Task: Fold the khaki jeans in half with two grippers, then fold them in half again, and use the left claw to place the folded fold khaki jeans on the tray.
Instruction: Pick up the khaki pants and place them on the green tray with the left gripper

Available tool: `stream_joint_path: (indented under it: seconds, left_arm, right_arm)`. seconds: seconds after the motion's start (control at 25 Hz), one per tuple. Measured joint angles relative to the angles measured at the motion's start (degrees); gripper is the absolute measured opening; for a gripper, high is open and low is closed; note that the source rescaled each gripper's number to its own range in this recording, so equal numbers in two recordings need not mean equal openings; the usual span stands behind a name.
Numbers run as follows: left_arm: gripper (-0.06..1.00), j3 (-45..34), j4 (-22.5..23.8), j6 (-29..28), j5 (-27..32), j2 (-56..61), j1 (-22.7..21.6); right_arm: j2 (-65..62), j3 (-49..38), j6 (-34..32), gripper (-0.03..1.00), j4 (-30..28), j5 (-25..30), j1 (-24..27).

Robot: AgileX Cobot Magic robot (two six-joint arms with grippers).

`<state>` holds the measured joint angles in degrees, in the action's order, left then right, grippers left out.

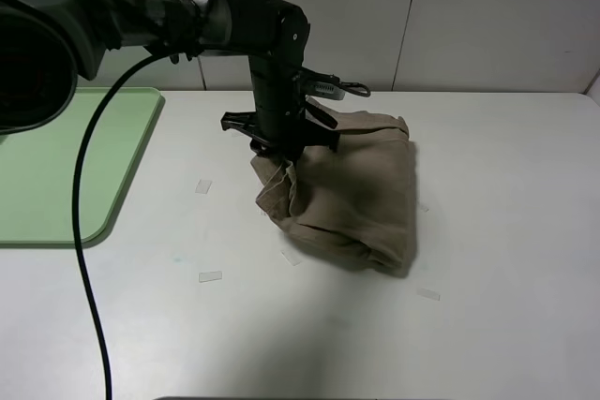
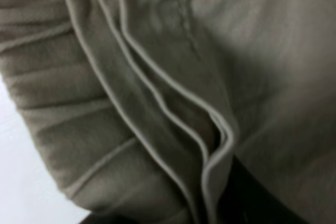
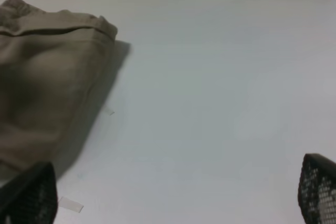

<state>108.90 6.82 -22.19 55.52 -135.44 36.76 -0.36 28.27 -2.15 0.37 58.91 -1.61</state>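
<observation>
The khaki jeans (image 1: 361, 196) lie folded in a bundle at mid-table. Their left edge is bunched and pulled up. The left claw (image 1: 281, 152) points straight down and is shut on that raised edge. In the left wrist view the folded layers and hems of the jeans (image 2: 157, 77) fill the frame, with a dark finger (image 2: 247, 198) under the cloth. The pale-green tray (image 1: 56, 166) lies at the table's left, apart from the jeans. The right gripper (image 3: 173, 203) is open and empty, its mesh fingertips (image 3: 317, 187) wide apart over bare table, to the side of the jeans (image 3: 47, 82). It does not show in the exterior view.
A long black cable (image 1: 84, 259) hangs from the left arm across the table's left front. Small clear tape marks (image 1: 210, 276) lie on the white table around the jeans. A tiled wall stands behind the table.
</observation>
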Motion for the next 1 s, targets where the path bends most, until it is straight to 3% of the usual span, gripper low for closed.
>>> stream_joint_path:
  seconds: [0.36, 0.56, 1.0]
  left_arm:
    - [0.26, 0.0, 8.0, 2.6, 7.3, 5.4, -1.7]
    - [0.26, 0.0, 8.6, 5.2, 10.4, 7.7, -5.4]
    - [0.25, 0.0, 9.7, 9.8, 10.8, 14.6, -15.1]
  right_arm:
    - [0.0, 0.0, 0.0, 1.00, 0.0, 0.0, 0.0]
    - [0.0, 0.0, 0.0, 1.00, 0.0, 0.0, 0.0]
    - [0.0, 0.0, 0.0, 1.00, 0.0, 0.0, 0.0]
